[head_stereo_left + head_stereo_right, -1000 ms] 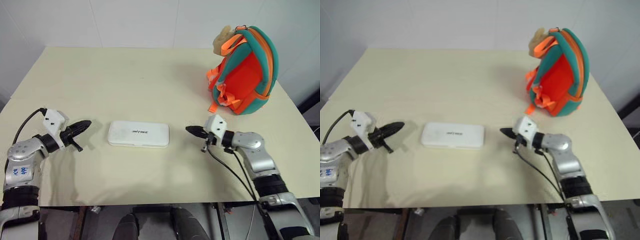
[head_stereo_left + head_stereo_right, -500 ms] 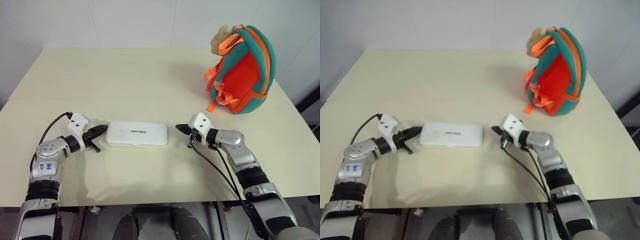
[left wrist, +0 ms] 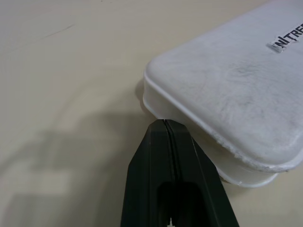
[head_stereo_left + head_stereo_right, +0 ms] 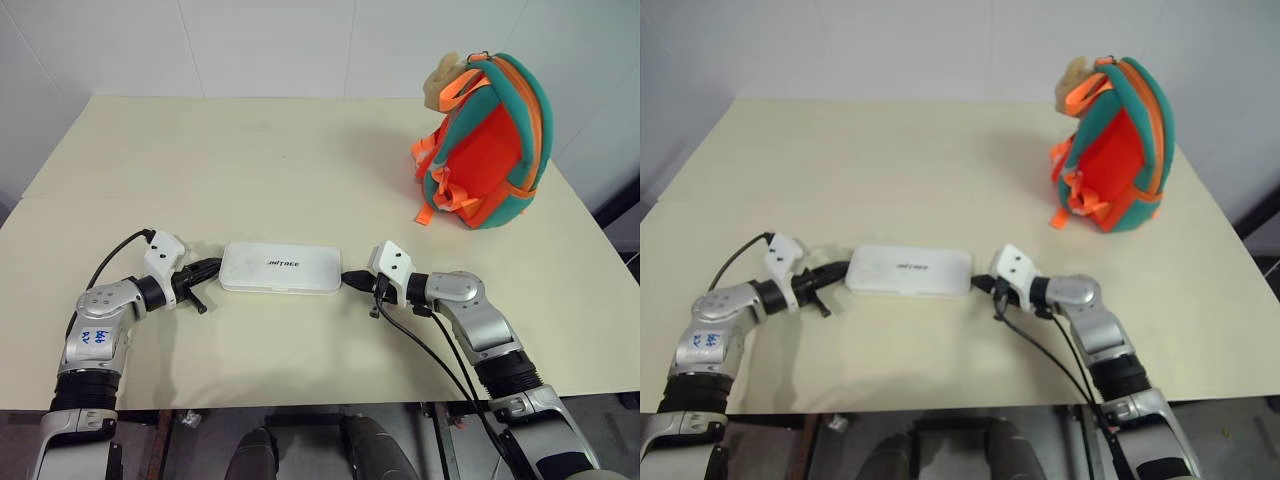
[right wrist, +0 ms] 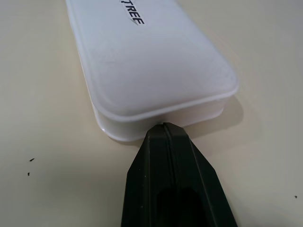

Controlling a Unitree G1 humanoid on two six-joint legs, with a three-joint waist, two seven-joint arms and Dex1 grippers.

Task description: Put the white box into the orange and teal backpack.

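The white box (image 4: 279, 268) lies flat on the cream table (image 4: 300, 160), with dark lettering on its lid. My left gripper (image 4: 211, 267) is shut and its tip meets the box's left end; up close that tip (image 3: 164, 124) presses the white box (image 3: 227, 90) at its lower edge. My right gripper (image 4: 349, 280) is shut too, its tip (image 5: 164, 126) against the right end of the white box (image 5: 151, 61). The orange and teal backpack (image 4: 485, 140) stands upright at the table's far right, a beige plush toy (image 4: 441, 80) at its top.
A white wall rises behind the table. Black cables (image 4: 440, 360) trail from my right wrist toward the table's near edge (image 4: 300, 405). Open tabletop lies between the box and the backpack.
Both shut grippers have closed in from either side and now touch the box's two ends. The box has stayed in place.
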